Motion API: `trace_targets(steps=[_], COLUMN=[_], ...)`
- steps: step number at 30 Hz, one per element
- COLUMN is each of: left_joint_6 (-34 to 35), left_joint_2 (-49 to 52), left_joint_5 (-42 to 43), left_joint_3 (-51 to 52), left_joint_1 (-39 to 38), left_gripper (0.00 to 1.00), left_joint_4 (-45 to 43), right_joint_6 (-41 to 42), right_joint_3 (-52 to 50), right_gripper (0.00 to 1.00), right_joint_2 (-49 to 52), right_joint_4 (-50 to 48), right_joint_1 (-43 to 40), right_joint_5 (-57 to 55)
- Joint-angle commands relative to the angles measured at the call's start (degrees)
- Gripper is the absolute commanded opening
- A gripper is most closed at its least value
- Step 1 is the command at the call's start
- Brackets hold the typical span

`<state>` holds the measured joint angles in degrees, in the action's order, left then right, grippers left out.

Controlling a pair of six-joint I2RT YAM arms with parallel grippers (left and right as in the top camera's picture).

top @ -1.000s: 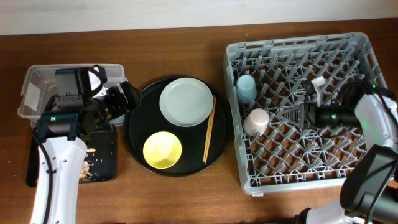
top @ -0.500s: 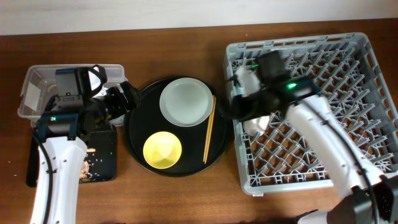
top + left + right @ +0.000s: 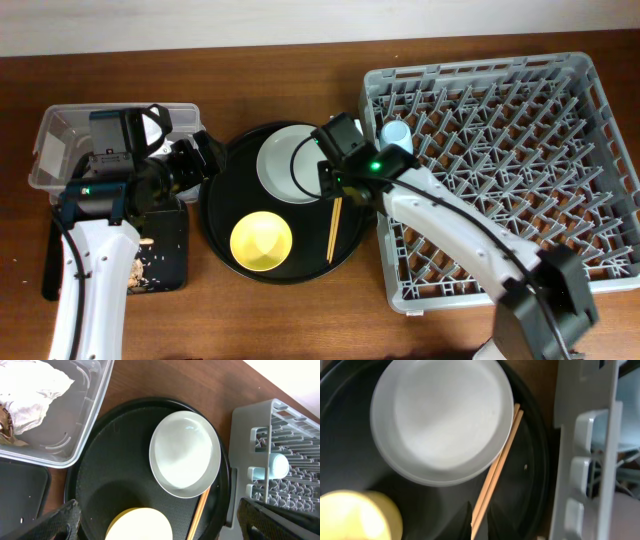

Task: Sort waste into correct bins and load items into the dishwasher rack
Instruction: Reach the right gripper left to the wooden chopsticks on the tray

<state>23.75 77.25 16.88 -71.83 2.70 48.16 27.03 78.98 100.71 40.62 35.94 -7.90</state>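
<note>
The right arm reaches from the lower right of the overhead frame, diagonally over the dishwasher rack (image 3: pixel 480 66), and its wrist hangs above the right side of the large round black tray (image 3: pixel 215 215). The right gripper (image 3: pixel 480 521) points down, its 2 fingers close together well above the chopsticks (image 3: pixel 333 235).

The left arm rises along the left edge of the overhead frame. The left gripper (image 3: pixel 162 522) is spread wide and holds nothing, hovering by the tray's left rim.

The table (image 3: pixel 300 320) is dark brown wood, with a white wall strip (image 3: pixel 300 20) along the top.

On the round tray, the pale round plate (image 3: pixel 280 160) sits at the top, the small yellow bowl (image 3: pixel 261 241) below it and the chopsticks along the right edge. The light blue cup (image 3: pixel 397 135) stands in the rack's upper left corner. The clear tub (image 3: pixel 60 130) is at upper left. The flat black tray (image 3: pixel 165 240) below it carries beige crumbs (image 3: pixel 140 265).

Only the left wrist view shows the white napkin (image 3: pixel 30 385) and a brown wrapper (image 3: pixel 5 420) inside the tub. Only the right wrist view shows the fingertips hovering above the chopsticks.
</note>
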Motion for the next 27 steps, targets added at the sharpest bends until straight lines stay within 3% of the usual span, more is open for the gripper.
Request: trace_targets(steps=[1, 7, 14, 27], left_joint_6=[-0.7, -0.7, -0.7, -0.7], left_joint_2=[-0.1, -0.1, -0.1, -0.1], left_joint_5=[-0.2, -0.2, -0.2, -0.2], left_joint_3=[-0.2, -0.2, -0.2, -0.2], left_joint_1=[0.1, 0.1, 0.1, 0.1], left_gripper=[0.99, 0.99, 0.99, 0.99], left_joint_4=[-0.1, -0.1, -0.1, -0.1], right_joint_6=[2.0, 1.8, 2.2, 5.7], right_joint_3=[0.7, 0.7, 0.7, 0.7], right_gripper=[0.22, 0.38, 0.42, 0.51], right_joint_2=[4.7, 11.5, 15.6, 15.6], right_joint_4=[-2.3, -8.9, -12.6, -10.9], right_joint_1=[0.0, -0.1, -0.4, -0.4], right_joint_5=[-3.3, -3.3, -3.5, -6.0])
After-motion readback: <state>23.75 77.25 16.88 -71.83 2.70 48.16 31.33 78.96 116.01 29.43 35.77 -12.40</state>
